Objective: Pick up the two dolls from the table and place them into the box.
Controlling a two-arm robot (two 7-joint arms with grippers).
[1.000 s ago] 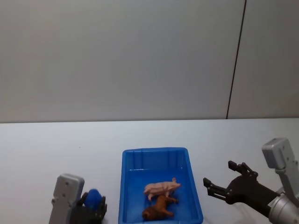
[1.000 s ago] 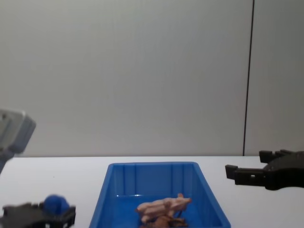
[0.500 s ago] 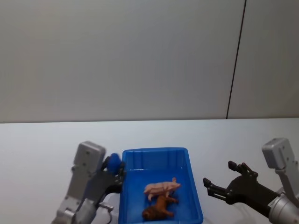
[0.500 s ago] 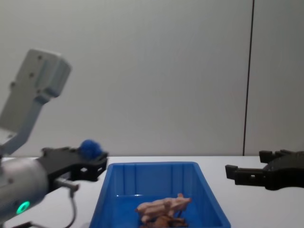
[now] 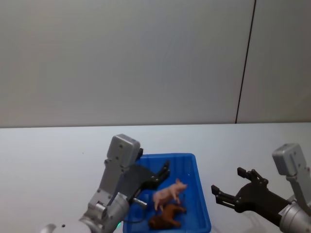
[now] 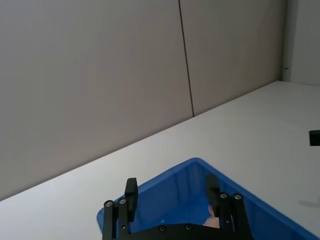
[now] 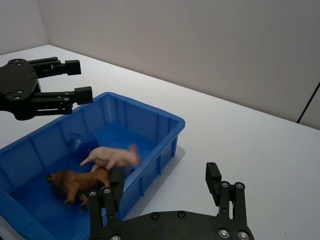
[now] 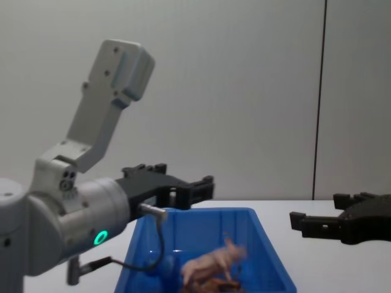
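Left claw hangs released over the blue box near the desk's front edge, pink pig and brown animal inside, right claw released alongside: best withdraw straight up, clear of the rim.

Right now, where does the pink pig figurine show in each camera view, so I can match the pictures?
Head view: the pink pig figurine is inside the blue bin, right of the left gripper, above the brown figurine.
Left wrist view: a pale sliver in the bin, beside one finger.
Right wrist view: mid-bin, blurred, above the brown figurine.
Chest view: low in the bin, blurred.
Shared landmark: the blue bin.
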